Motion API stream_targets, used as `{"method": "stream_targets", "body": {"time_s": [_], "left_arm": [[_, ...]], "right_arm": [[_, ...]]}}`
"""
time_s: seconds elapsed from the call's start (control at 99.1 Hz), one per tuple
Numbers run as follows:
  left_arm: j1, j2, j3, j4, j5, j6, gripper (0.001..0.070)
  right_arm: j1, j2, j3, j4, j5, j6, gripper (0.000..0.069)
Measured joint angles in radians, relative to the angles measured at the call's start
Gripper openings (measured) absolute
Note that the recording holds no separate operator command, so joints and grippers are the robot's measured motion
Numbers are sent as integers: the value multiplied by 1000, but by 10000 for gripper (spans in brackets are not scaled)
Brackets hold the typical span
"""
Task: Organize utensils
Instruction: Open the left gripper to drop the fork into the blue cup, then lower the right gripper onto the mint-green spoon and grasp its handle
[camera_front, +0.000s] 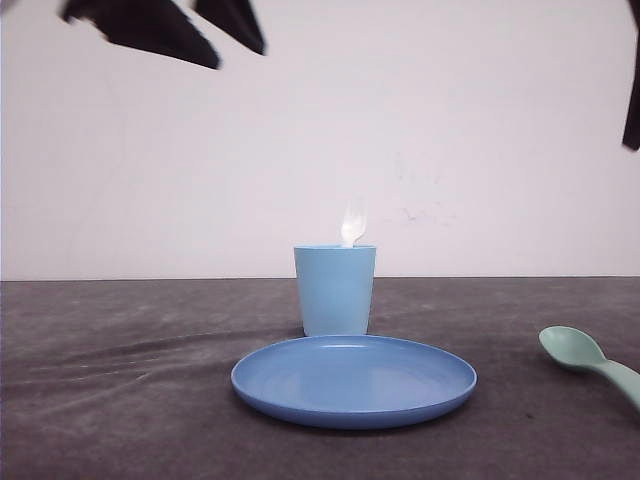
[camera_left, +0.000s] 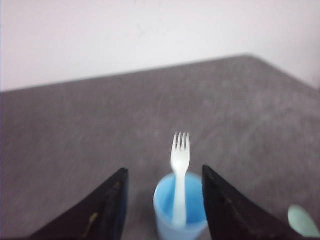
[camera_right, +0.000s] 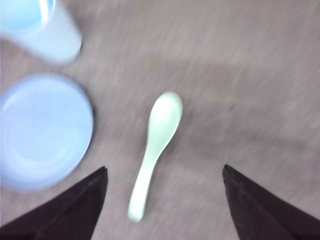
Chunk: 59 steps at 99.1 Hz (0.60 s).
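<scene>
The fork (camera_left: 180, 165) stands sorted in the cup (camera_left: 180, 212), left gripper (camera_left: 165, 200) wide and empty above, while the right gripper (camera_right: 165, 200), jaws wide, frames the spoon (camera_right: 155, 150) on the table (camera_front: 120, 400) for pickup

Left gripper (camera_left: 165, 210): two matte black, wedge-shaped fingers (camera_left: 105, 210) with small pale scuff marks. Right gripper (camera_right: 165, 210): identical black tapered fingers (camera_right: 265, 210), smooth surfaces.

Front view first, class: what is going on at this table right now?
A two-armed robot is sorting utensils. The white fork already stands tines-up in the light blue cup, behind the blue plate. The left gripper hangs open above the cup. The green spoon lies on the table, with the open right gripper above it.
</scene>
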Motion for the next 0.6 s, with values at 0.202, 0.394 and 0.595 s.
{"method": "stream_targets", "body": {"time_s": [0.202,0.394,0.595], "left_arm": [[0,-137,0,-246,0,6,277],[0,-215,0,-365,0,7,277],[0,-264,0,-398,0,7,277]], "right_arm": [[98,114,0,-8,32,45,457],[153,221,-3,-1,106,70,457],[176,298,-90,115,105,134,457]]}}
